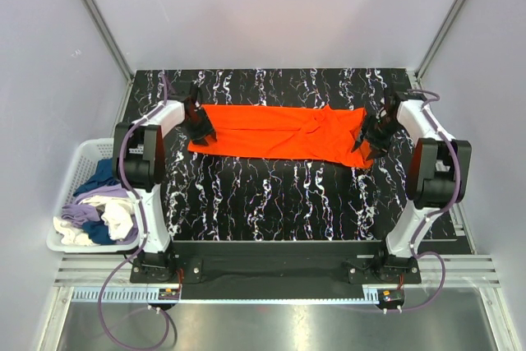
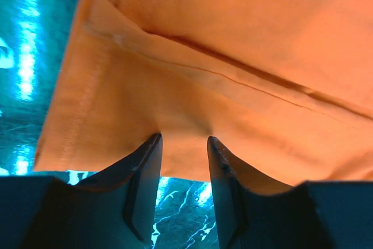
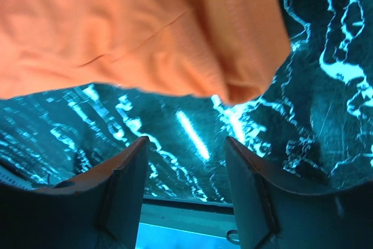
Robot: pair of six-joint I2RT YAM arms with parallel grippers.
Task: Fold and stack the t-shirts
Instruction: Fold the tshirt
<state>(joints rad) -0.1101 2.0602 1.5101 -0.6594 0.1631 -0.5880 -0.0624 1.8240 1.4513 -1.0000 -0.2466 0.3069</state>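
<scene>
An orange t-shirt point(image 1: 279, 131) lies spread lengthwise across the back of the black marbled table point(image 1: 271, 195). My left gripper point(image 1: 200, 131) is at the shirt's left end. In the left wrist view its jaws point(image 2: 183, 138) stand apart, tips touching the shirt's point(image 2: 233, 56) near hem, with nothing pinched between them. My right gripper point(image 1: 367, 139) is at the shirt's right end. In the right wrist view it point(image 3: 186, 139) is open over bare table, just short of the shirt's edge point(image 3: 145, 33).
A white basket point(image 1: 64, 195) left of the table holds several loose shirts point(image 1: 103, 211) in white, lavender and blue. Grey walls close in the back and sides. The table's front half lies between the two arm bases.
</scene>
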